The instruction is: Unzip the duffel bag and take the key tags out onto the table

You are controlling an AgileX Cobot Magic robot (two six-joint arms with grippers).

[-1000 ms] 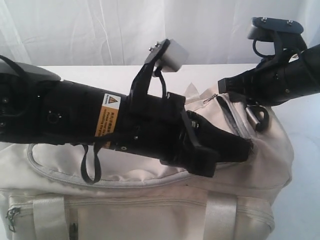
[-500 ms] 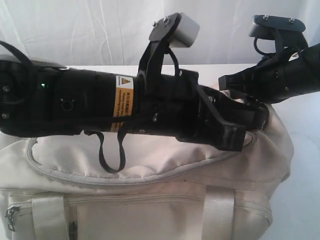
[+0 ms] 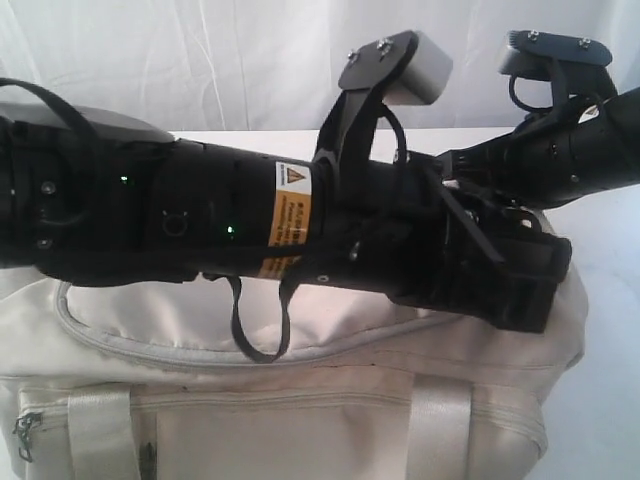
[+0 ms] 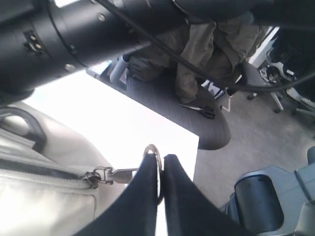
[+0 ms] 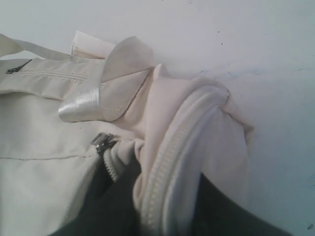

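The cream-white duffel bag (image 3: 140, 320) fills the front of the exterior view on the white table (image 3: 612, 330). My left gripper (image 3: 530, 295) lies across its top near the right end. In the left wrist view that gripper (image 4: 161, 158) is shut on the metal zip pull ring (image 4: 153, 149), which links to the slider (image 4: 93, 176) on the grey zip. My right gripper (image 3: 447, 168) reaches in from the upper right. It (image 5: 170, 196) is shut on the bag's zip-piped fabric edge (image 5: 177, 147). The key tags are hidden.
A satin webbing handle (image 5: 83, 105) and a second zip slider (image 5: 101, 141) lie by the right gripper. Beyond the table (image 4: 123, 118) edge stands a dark office chair (image 4: 197, 113). White curtain hangs behind. The left arm's loose strap loop (image 3: 255, 330) dangles over the bag.
My left arm has moved right and slightly up along the bag's top, carrying the zip pull toward the right end. The right arm has stayed where it was.
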